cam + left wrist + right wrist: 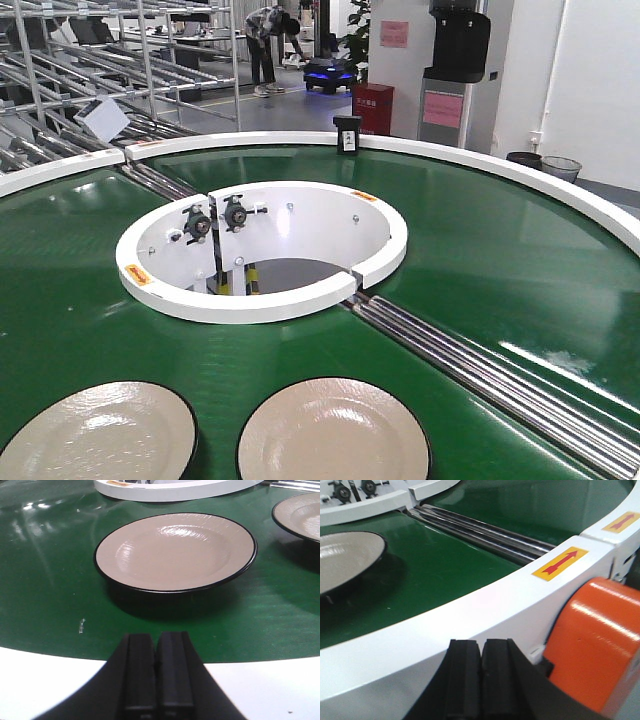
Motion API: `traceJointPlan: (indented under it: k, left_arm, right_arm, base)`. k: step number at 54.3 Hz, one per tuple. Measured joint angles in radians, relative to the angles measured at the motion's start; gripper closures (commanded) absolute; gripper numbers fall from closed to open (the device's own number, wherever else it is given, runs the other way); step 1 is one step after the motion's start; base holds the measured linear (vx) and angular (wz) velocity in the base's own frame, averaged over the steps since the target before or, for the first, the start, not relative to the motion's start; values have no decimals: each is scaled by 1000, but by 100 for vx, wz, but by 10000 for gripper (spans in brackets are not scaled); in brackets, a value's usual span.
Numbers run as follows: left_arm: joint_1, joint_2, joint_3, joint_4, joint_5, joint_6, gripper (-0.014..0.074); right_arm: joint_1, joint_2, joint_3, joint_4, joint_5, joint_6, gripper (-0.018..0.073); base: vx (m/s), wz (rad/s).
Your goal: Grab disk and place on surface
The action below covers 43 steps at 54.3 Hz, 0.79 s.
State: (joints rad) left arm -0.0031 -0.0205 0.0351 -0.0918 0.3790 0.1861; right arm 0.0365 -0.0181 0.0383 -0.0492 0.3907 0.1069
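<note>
Disk (175,550) lying on the green belt (50,580) by its near edge, just ahead of the left gripper (159,680), jaws pressed together on nothing, poised low over the white rim (50,680). Right gripper (481,680), equally closed, level over the rim beside an orange housing (595,640); second disk (345,560) ahead.

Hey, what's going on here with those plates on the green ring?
Nothing is being handled at this moment. Two pale, dark-edged plates, the left plate and the right plate, lie side by side on the green belt. The robot's left tool is shut and empty, over the white outer rim and facing the left plate. The right tool is shut and empty too, also at the rim.
</note>
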Motion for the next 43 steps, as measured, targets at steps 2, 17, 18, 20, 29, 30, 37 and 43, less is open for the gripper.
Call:
traceJointPlan:
  k: [2,17,18,20,29,30,37,43]
  left_arm:
    - [0,0,0,0,0,0,595]
    - [0,0,0,74,-2,33,595]
    - [0,0,0,75,-2,34,595]
    - [0,0,0,78,-5,36,595]
    - [0,0,0,51,-57,36,595]
    - [0,0,0,43,-67,36,595]
    - [0,0,0,-21,-152,36,595]
    - [0,0,0,-53,-238,36,595]
  right_arm:
    - [0,0,0,-25,0,0,567]
    - [0,0,0,-110,-2,0,567]
    - [0,0,0,-112,-3,0,567]
    - [0,0,0,-112,-9,4,567]
    - [0,0,0,-74,-97,26,567]
    - [0,0,0,-73,-103,26,567]
    - [0,0,0,-70,-153,29,567]
    - [0,0,0,-70,-211,31,567]
  base:
    - [0,0]
    - [0,0]
    - [0,0]
    - [0,0]
    - [0,0]
    - [0,0]
    - [0,0]
    - [0,0]
